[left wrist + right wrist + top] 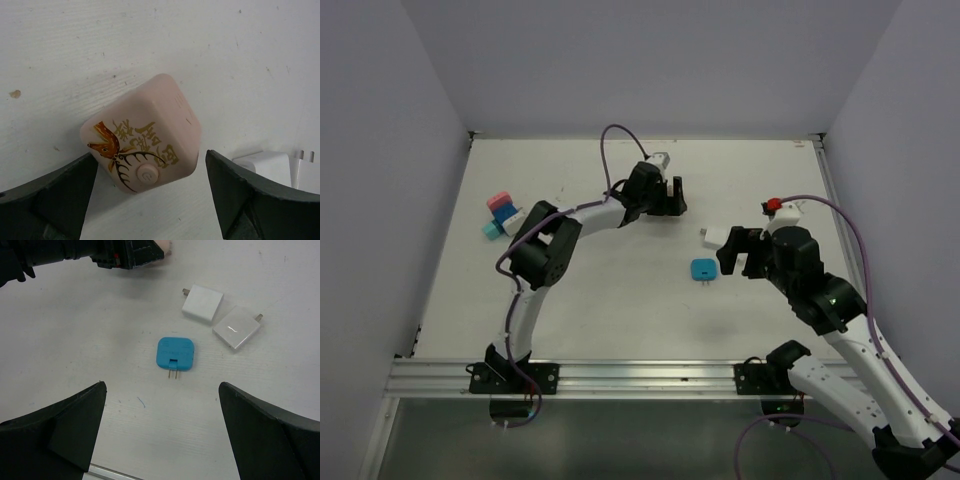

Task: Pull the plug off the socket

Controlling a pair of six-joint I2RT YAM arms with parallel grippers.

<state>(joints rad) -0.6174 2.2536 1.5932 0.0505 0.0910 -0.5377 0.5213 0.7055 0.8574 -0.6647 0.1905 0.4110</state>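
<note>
A pink cube socket (145, 132) with a brown deer print and a round button lies tilted on the white table, with no plug showing in its visible faces. My left gripper (150, 165) is open, one finger on each side of the cube and not touching it. In the top view the left gripper (670, 195) covers the cube. My right gripper (742, 252) is open and empty above a loose blue plug (175, 353), whose two prongs point toward me. The right gripper (162, 385) hangs well above the table.
Two white adapters (202, 304) (236, 327) lie loose between the grippers; both show at the edge of the left wrist view (270, 165). A pink, white and cyan cluster of blocks (500, 213) lies at the far left. A red-tipped white piece (782, 207) is part of the right arm.
</note>
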